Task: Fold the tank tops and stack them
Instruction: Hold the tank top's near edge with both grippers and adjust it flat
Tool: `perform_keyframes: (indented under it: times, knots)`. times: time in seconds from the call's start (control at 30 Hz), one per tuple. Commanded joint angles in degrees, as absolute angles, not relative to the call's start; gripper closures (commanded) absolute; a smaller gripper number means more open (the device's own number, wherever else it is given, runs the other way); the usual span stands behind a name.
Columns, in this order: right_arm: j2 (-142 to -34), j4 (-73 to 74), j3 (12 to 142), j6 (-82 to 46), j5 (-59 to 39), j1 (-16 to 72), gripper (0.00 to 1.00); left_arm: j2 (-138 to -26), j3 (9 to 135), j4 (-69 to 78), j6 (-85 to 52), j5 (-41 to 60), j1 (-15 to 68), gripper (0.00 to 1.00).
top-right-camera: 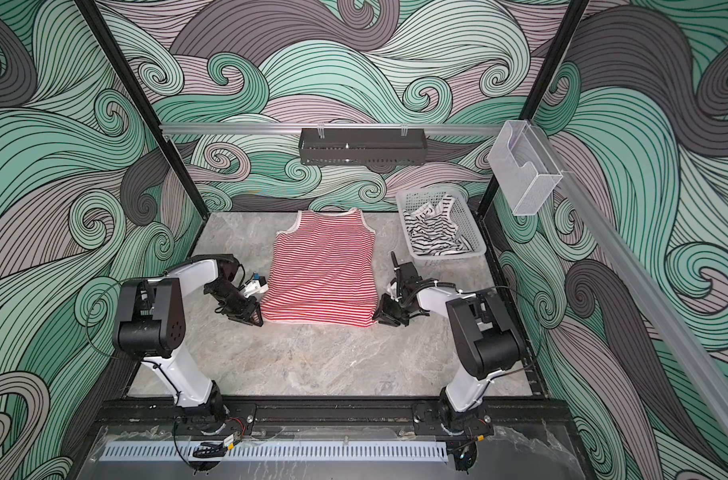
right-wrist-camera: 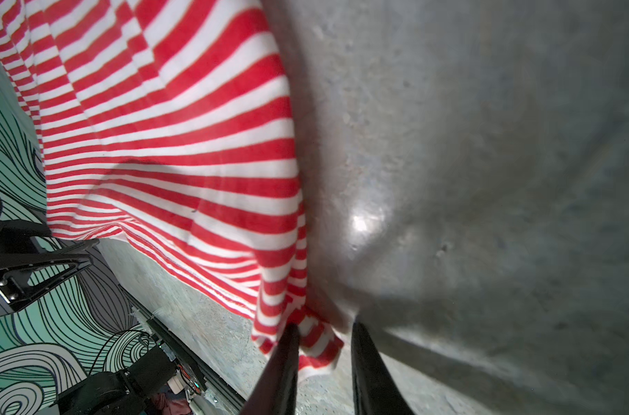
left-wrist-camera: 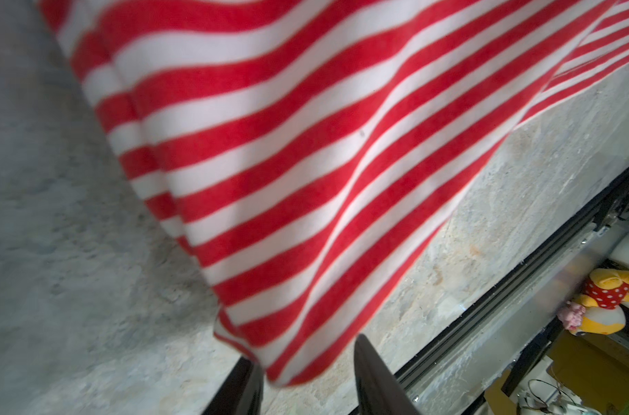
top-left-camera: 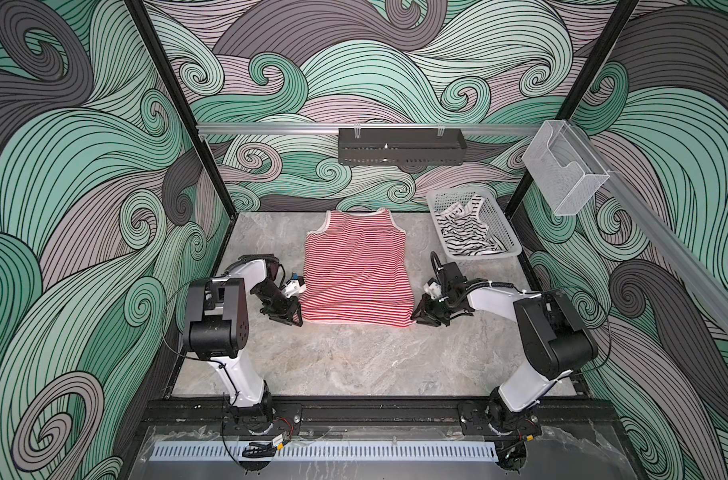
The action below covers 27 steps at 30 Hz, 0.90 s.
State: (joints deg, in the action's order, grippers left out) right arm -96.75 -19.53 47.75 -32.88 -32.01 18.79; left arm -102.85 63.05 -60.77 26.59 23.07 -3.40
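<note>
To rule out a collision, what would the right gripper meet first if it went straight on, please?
Probably the red-and-white tank top: its corner lies between the fingers of the right gripper.

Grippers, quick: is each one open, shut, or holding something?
Left gripper: red-and-white tank top corner between its jaws; grip cannot be told.
Right gripper: other hem corner between its jaws; cannot be told either.
</note>
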Motion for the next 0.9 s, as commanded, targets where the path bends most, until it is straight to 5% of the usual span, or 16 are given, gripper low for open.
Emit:
perform_keyframes:
  times: [0.0, 0.53, 0.87]
  knots:
    - [-97.7, -15.8, 46.8, -35.2, -34.1, 19.2, 0.72, -104.3, 64.4, -62.6, 27.4, 26.0, -4.2, 0.56]
    - [-96.6, -13.5, 47.0, -37.7, -36.0, 20.0, 0.94, -104.4, 65.0, -63.8, 27.4, 31.1, -7.8, 0.55]
    - [-89.5, -24.5, 51.8, -36.2, -32.0, 21.8, 0.98, -105.9, 66.6, -64.2, 26.6, 33.5, -9.8, 0.53]
